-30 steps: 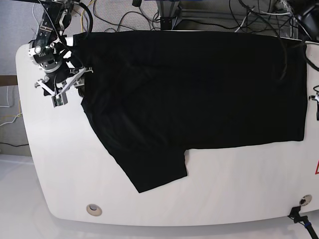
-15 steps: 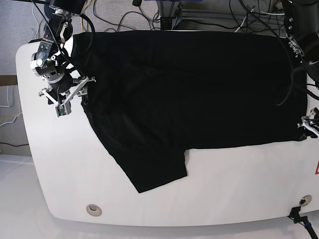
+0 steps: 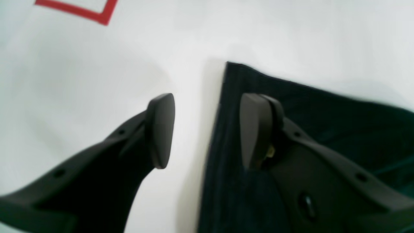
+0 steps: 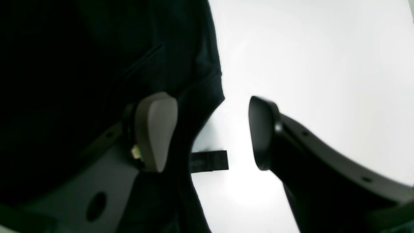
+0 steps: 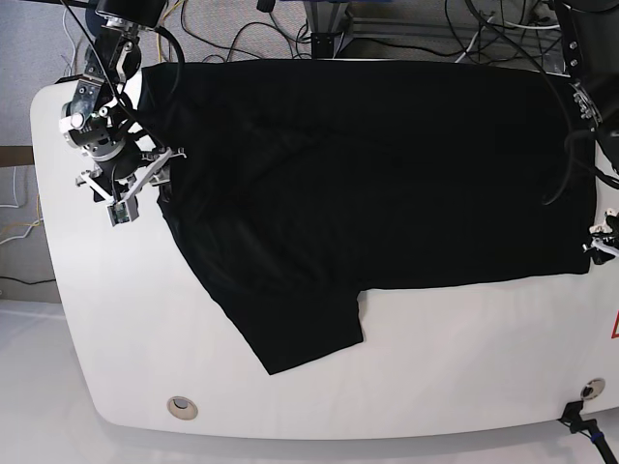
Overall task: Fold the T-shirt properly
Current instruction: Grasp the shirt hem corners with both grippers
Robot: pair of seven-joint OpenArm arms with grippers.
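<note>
Left pincer (image 3: 207, 129) released, jaws wide, straddling T-shirt (image 5: 387, 164) corner edge on tabletop (image 5: 126, 319). Right pincer (image 4: 213, 132) released, wide, astride shirt's opposite edge, arm angled down.

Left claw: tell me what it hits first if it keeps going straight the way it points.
Probably the T-shirt: the open left claw straddles its corner edge, one finger over cloth, the other over table. Depth unclear.

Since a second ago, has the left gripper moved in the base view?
Yes. The left gripper has come inward from the frame's right edge and slightly down, now sitting at the T-shirt's near right corner on the table. Its jaws stand open.
</note>
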